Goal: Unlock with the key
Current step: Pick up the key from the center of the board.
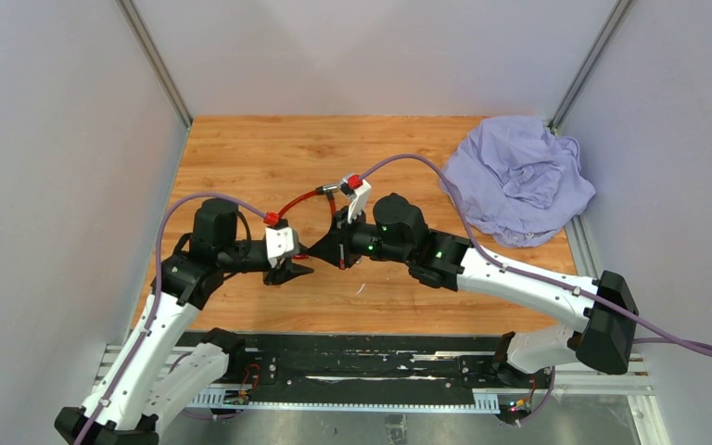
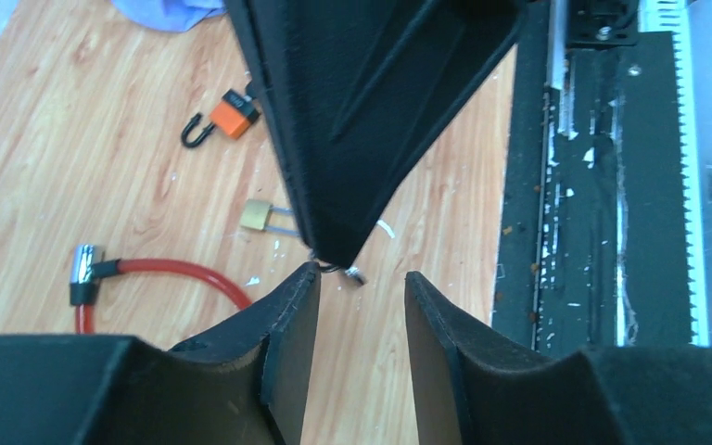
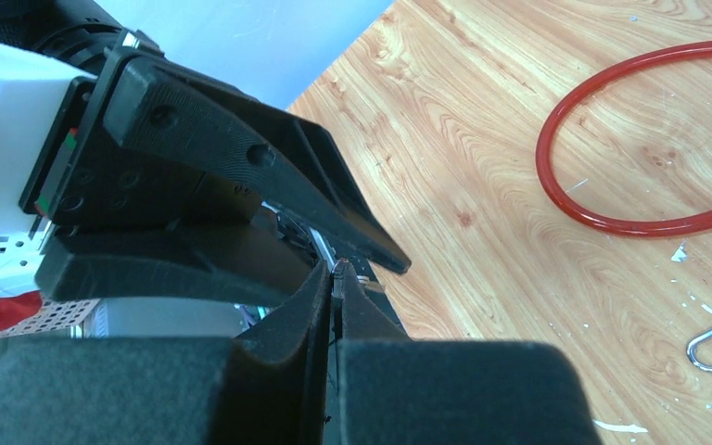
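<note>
**A:** From the left wrist, our left claw (image 2: 362, 275) stands open with nothing in it. The right claw (image 2: 332, 248) comes down from above, pinching a small metal piece. We take it for the key (image 2: 350, 273), just ahead of our fingertips. A brass padlock (image 2: 260, 215) lies beyond it.

**B:** From the right wrist, our fingers are pressed together on that piece. We cannot tell its long axis.

**A:** From above, we see both claws meet tip to tip over the worktop (image 1: 241, 148). The right arm holds the key and the left is just beside it.
</note>
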Tool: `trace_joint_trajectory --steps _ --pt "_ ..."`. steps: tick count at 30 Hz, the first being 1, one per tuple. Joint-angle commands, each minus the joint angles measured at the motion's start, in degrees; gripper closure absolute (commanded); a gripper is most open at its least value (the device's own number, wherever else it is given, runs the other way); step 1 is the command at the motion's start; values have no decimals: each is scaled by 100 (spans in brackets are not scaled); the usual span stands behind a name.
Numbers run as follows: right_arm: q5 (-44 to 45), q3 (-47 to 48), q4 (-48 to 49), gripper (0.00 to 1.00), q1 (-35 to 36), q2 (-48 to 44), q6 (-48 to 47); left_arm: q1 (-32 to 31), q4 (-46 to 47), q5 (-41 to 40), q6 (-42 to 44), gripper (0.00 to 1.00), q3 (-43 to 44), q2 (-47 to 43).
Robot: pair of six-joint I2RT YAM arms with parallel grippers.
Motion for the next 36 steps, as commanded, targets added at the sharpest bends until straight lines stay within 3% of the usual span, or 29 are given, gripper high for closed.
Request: trace_joint_trajectory --steps 1,6,14,20,26,32,36 --pt "34 -1 139 100 97 -147 41 -192 47 453 -174 56 -30 -82" --pt "94 -18 145 99 107 -151 50 -255 44 371 -201 58 7 -26" --pt "197 -101 130 99 115 -258 21 -253 36 -188 -33 74 -55 -227" --pt "202 -145 142 99 132 -292 30 -260 273 -357 -264 80 -2 -241" --pt "233 -192 164 99 142 -341 33 -259 550 -212 -552 82 41 -209" --pt "277 -218 173 99 142 -375 38 -257 504 -96 -622 90 76 -228" --pt "297 -228 181 99 142 -376 45 -257 214 212 -549 89 103 -188"
